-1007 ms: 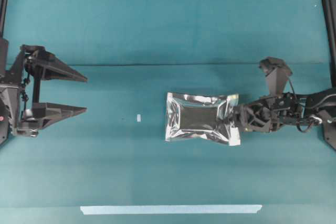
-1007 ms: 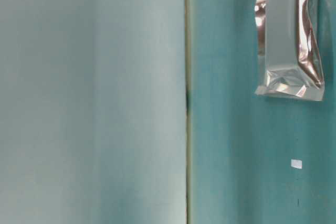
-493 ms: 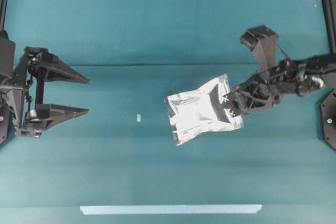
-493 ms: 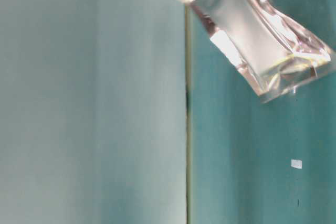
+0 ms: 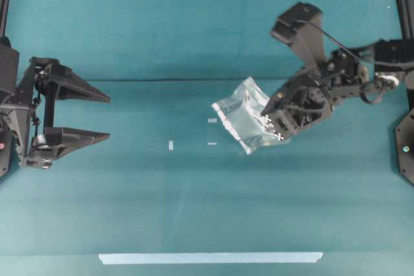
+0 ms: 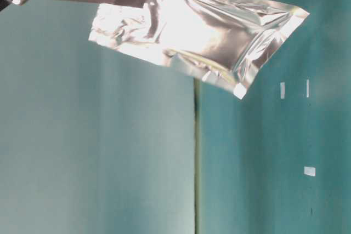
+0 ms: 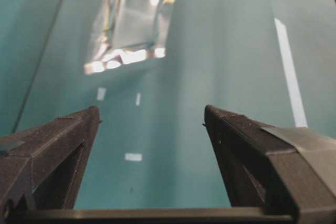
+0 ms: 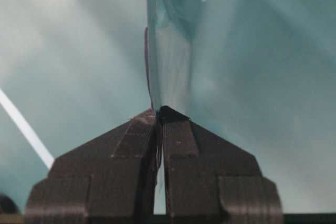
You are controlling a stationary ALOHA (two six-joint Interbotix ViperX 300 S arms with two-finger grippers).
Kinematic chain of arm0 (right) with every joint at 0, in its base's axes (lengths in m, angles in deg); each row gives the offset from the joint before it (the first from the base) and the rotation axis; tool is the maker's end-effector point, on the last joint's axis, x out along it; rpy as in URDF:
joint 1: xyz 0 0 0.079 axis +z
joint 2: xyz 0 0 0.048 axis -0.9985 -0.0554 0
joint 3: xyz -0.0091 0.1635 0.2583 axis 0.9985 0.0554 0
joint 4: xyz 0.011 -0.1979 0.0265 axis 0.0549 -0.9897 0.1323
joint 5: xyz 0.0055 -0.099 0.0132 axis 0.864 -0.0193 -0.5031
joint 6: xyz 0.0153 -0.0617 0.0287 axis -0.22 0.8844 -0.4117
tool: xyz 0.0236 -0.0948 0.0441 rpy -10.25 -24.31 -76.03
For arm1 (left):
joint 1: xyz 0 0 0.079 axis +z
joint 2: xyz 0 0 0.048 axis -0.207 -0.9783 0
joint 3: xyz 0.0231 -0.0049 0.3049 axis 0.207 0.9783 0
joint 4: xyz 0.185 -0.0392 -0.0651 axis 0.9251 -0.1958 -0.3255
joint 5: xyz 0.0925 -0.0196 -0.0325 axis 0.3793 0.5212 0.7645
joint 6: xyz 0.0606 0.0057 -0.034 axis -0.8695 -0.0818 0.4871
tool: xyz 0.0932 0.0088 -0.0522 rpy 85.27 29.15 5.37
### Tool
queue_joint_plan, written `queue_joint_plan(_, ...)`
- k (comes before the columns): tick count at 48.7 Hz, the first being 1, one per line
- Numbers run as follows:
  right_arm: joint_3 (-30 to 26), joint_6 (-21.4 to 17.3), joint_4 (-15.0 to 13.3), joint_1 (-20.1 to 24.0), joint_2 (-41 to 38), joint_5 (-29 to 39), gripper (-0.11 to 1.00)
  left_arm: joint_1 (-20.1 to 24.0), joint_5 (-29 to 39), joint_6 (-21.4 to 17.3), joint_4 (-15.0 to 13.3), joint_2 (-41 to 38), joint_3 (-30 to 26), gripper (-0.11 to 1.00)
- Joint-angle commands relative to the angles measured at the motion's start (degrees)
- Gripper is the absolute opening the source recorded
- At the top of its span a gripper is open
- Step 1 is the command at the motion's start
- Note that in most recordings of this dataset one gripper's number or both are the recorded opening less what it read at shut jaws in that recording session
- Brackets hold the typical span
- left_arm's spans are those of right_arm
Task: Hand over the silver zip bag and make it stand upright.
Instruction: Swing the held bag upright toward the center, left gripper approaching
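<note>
The silver zip bag (image 5: 246, 114) hangs tilted in the air right of centre, clear of the table. My right gripper (image 5: 275, 124) is shut on the bag's right edge. In the right wrist view the silver zip bag (image 8: 169, 56) shows edge-on as a thin sliver rising from the right gripper (image 8: 160, 113). In the table-level view the silver zip bag (image 6: 203, 31) fills the top, crinkled and bright. My left gripper (image 5: 105, 117) stands open at the far left, well apart from the bag. In the left wrist view the left gripper (image 7: 151, 115) is empty and the silver zip bag (image 7: 131, 19) lies far ahead.
Three small white tape marks (image 5: 171, 145) sit on the teal table near the middle. A long pale tape strip (image 5: 210, 258) runs along the front edge. A seam in the table covering (image 5: 194, 80) crosses from left to right.
The right arm has lifted and turned the bag, carrying it up and back, uncovering two tape marks beneath. The left gripper has stayed open in place.
</note>
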Motion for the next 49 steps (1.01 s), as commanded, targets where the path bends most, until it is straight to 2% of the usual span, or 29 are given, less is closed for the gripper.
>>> queue_joint_plan(1,-4.48,3.69,-1.58,1.23,-0.88,3.78,0.04,0.0,-0.26,0.09,0.18,-0.62,-0.62,0.91)
queue_joint_plan(13,-15.12,18.37,-2.37,3.87,-8.7,16.17,0.04,0.09,-0.62,0.18,0.18,-2.02,-0.88,0.91)
queue_joint_plan(30,-26.02,31.99,-5.1,6.24,-16.44,22.5,0.04,0.0,-0.79,0.26,0.18,-2.55,-0.97,0.91)
queue_joint_plan(39,-29.09,37.27,-6.5,6.59,-19.6,23.64,0.04,0.0,-3.16,0.18,0.18,-4.04,-0.79,0.91)
queue_joint_plan(49,-30.06,39.73,-8.79,6.5,-21.62,23.47,0.04,0.09,-10.63,0.18,0.18,-8.35,0.18,0.91)
